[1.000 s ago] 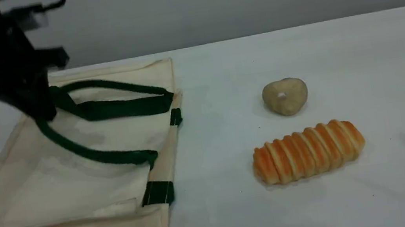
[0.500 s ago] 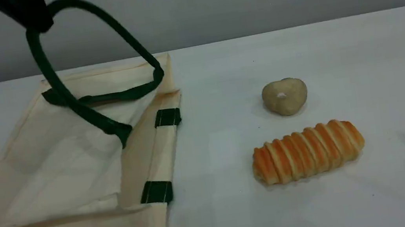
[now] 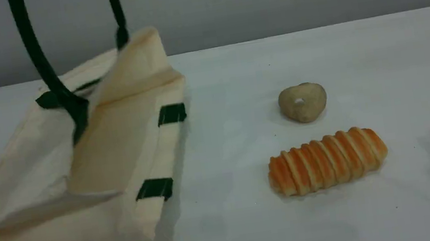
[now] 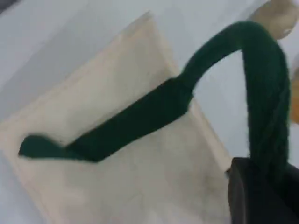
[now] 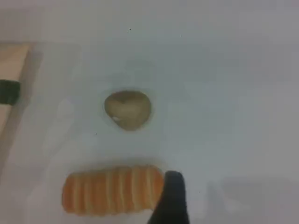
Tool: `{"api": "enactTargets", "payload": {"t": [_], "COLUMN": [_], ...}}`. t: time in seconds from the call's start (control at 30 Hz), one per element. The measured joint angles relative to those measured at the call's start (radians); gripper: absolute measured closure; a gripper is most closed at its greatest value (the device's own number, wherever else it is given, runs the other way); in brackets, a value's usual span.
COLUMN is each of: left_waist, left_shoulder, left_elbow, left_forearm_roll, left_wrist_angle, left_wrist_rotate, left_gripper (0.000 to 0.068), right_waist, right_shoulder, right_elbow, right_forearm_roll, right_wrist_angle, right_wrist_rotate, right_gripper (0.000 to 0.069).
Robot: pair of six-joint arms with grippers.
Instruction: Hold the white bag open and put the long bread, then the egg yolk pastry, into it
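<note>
The white bag [image 3: 118, 151] lies at the table's left with its mouth facing right. One dark green handle [image 3: 38, 57] is pulled taut upward, lifting the upper layer so the mouth gapes. In the left wrist view my left gripper [image 4: 264, 196] is shut on that handle [image 4: 261, 79] above the bag [image 4: 117, 116]; the scene view does not show this gripper. The long bread [image 3: 327, 160] and the egg yolk pastry [image 3: 303, 102] rest on the table to the right. My right gripper [image 5: 170, 200] hovers over the right end of the long bread [image 5: 112, 190], open and empty, with the pastry [image 5: 128, 109] beyond.
The bag's second handle [image 3: 48, 101] lies flat on the lower layer, at the far side. Two green patches [image 3: 171, 114] mark the lower rim of the mouth. White table surface [image 3: 235, 143] separates the bag from the two baked items. A grey wall runs behind.
My left gripper has risen out of the scene view with the handle. The strap went taut, and the bag's upper layer lifted from flat into a raised, open mouth. Bread and pastry stayed put.
</note>
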Motion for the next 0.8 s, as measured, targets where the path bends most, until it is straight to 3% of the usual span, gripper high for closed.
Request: {"api": "enactTargets", "payload": {"t": [0.27, 0.8], "left_waist": [0.0, -0.016], "left_shoulder": [-0.067, -0.141], "left_elbow": [0.0, 0.0], "left_forearm_roll": [-0.11, -0.121], "left_wrist_angle": [-0.001, -0.003], "left_wrist_rotate": [0.129, 0.266], "left_gripper": [0.0598, 0.0598], "right_waist": [0.0, 0.0], "right_shoulder": [0.018, 0.019], "right_elbow": [0.0, 0.0], "right_forearm_roll": [0.001, 0.01], "right_wrist_angle": [-0.006, -0.007], "right_wrist_rotate": [-0.019, -0.049], "right_gripper": [0.0105, 0.0105]}}
